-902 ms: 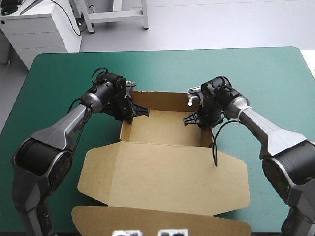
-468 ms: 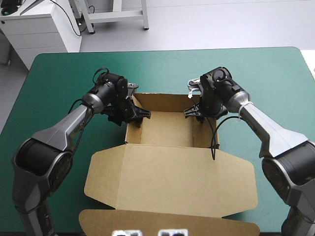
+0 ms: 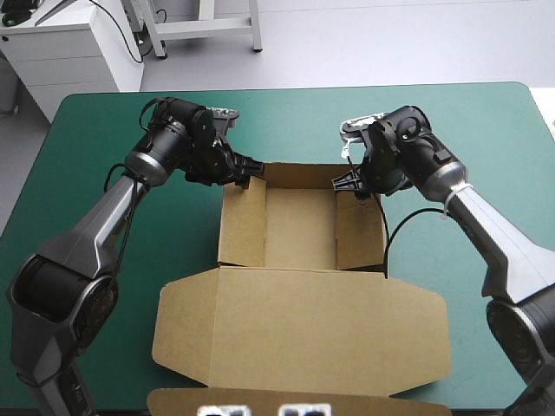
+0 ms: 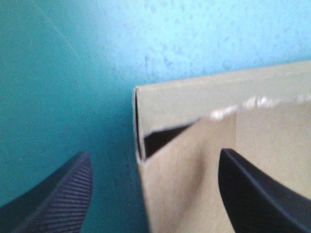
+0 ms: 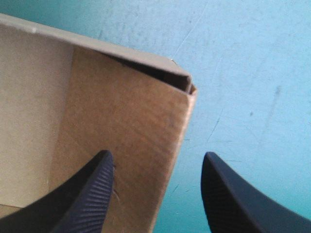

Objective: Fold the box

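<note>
The brown box (image 3: pixel 299 225) stands as an open tray with its walls raised, and its lid (image 3: pixel 299 325) lies flat toward the table's near edge. My left gripper (image 3: pixel 245 170) hovers at the tray's far left corner. In the left wrist view its black fingers (image 4: pixel 58 194) stand open, with the box corner (image 4: pixel 194 107) between them. My right gripper (image 3: pixel 347 183) is at the far right corner. Its fingers (image 5: pixel 233 199) are open too, straddling the side wall's top end (image 5: pixel 121 107). Neither gripper holds anything.
The lid's tuck flap (image 3: pixel 295 403) reaches the table's near edge. The teal-green cover (image 3: pixel 87 173) stretches out on both sides of the box and beyond its far wall.
Both grippers have opened wider and risen above the tray's far corners. The side walls now slant more. The box has shifted slightly right.
</note>
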`<state>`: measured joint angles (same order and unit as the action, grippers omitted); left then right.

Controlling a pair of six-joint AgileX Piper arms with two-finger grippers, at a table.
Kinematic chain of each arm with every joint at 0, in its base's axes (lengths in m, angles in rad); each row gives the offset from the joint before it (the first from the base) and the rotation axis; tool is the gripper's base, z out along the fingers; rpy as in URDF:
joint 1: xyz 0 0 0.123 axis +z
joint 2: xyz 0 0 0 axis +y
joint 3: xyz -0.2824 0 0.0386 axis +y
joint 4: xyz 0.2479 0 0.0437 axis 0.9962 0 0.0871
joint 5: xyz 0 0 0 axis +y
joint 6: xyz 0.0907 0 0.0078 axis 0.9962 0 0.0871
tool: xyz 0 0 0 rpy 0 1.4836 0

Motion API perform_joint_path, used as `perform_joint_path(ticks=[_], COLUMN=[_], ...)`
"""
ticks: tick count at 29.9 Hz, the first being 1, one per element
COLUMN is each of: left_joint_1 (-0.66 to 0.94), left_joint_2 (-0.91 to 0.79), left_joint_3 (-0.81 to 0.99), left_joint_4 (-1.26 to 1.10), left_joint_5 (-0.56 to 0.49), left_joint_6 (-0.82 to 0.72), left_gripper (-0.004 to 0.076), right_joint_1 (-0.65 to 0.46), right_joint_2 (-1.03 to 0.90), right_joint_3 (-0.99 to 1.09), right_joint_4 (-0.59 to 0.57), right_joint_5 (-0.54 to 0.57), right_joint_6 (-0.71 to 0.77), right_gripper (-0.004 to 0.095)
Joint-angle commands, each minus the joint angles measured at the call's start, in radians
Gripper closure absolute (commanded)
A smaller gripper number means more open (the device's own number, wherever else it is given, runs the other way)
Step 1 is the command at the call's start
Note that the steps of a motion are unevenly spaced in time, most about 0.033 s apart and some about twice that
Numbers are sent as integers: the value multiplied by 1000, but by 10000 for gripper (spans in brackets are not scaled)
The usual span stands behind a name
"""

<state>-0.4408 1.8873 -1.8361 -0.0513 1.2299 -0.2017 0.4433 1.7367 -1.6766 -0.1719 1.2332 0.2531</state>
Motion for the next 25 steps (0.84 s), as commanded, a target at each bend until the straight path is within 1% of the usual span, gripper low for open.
perform_joint_path(ticks=[1, 5, 7, 11, 13, 16, 19, 20, 21, 24, 25], left_joint_1=[-3, -3, -3, -3, -3, -3, -3, -3, -3, -3, -3], left_joint_2=[-74, -114, -147, -236, -287, -360, -434, -460, -486, -565, -586], left_joint_3=[-81, -123, -128, -128, -128, -128, -112, -99, -81, -11, 20], left_joint_4=[-31, -76, -79, -77, -77, -91, -96, -89, -85, -73, -73], left_joint_5=[56, 56, 56, 56, 56, 56, 56, 56, 56, 56, 54], left_joint_6=[-2, 4, 46, 71, 81, 81, 134, 147, 159, 202, 219], left_gripper=[212, 213, 213, 215, 232, 288, 393, 447, 510, 731, 729], right_joint_1=[-3, -3, -3, -3, -3, -3, -3, -3, -3, -3, -3], right_joint_2=[-101, -161, -200, -279, -318, -362, -386, -388, -390, -390, -388], right_joint_3=[-32, -32, -32, -32, -32, -28, -26, -15, 0, 70, 97], right_joint_4=[-15, -13, -9, 44, 90, 129, 136, 134, 134, 129, 129], right_joint_5=[18, 18, 18, 18, 18, 18, 18, 18, 18, 18, 7], right_joint_6=[-3, 7, 26, 39, 40, 40, 40, 40, 40, 40, 40], right_gripper=[396, 396, 396, 396, 396, 396, 397, 396, 396, 396, 396])
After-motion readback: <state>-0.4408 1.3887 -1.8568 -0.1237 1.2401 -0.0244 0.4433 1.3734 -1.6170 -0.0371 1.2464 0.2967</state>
